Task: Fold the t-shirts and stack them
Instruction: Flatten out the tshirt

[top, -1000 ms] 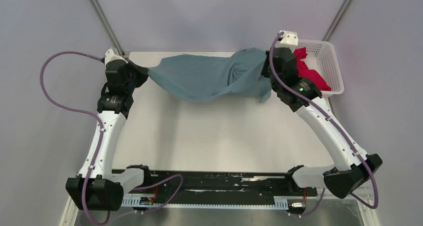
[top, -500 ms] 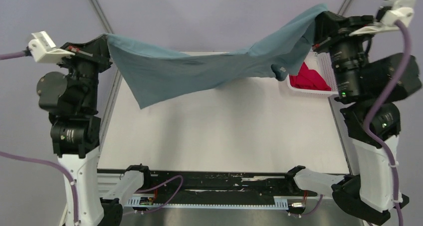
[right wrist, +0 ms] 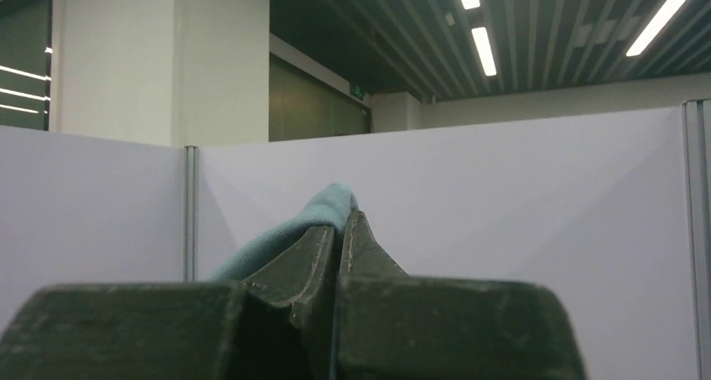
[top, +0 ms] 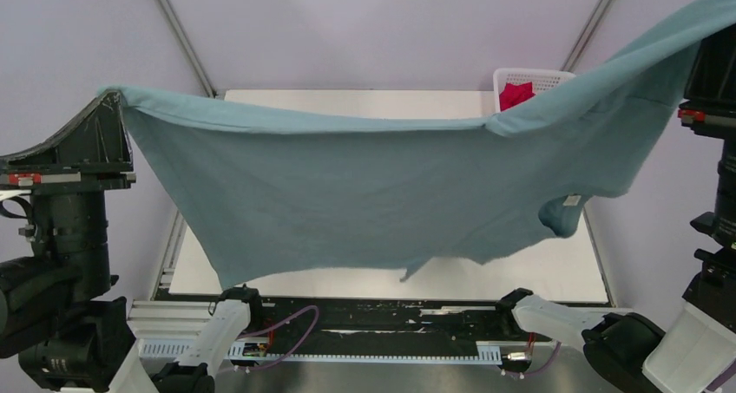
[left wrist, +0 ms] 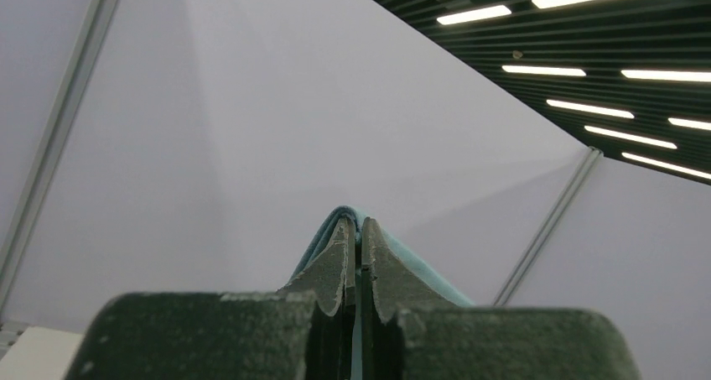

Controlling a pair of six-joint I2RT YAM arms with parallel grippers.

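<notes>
The blue-grey t-shirt (top: pixel 364 202) hangs spread wide in the air above the table, stretched between both arms. My left gripper (top: pixel 113 98) is shut on its left corner, high at the left; the cloth shows over the jaws in the left wrist view (left wrist: pixel 356 229). My right gripper is at the top right edge, its jaws out of the top view; in the right wrist view (right wrist: pixel 339 221) it is shut on the shirt's other corner (right wrist: pixel 277 233). The crimson-pink t-shirt (top: pixel 517 93) lies in the white basket (top: pixel 542 79), mostly hidden behind the blue shirt.
The white table (top: pixel 555 271) shows below and behind the hanging shirt. The black rail (top: pixel 373 319) with cables runs along the near edge. Metal frame posts (top: pixel 178 33) rise at the back corners.
Both arms have risen and swung toward the camera, lifting the blue-grey shirt higher above the table and spreading it out; it now hangs full-width and covers most of the table.
</notes>
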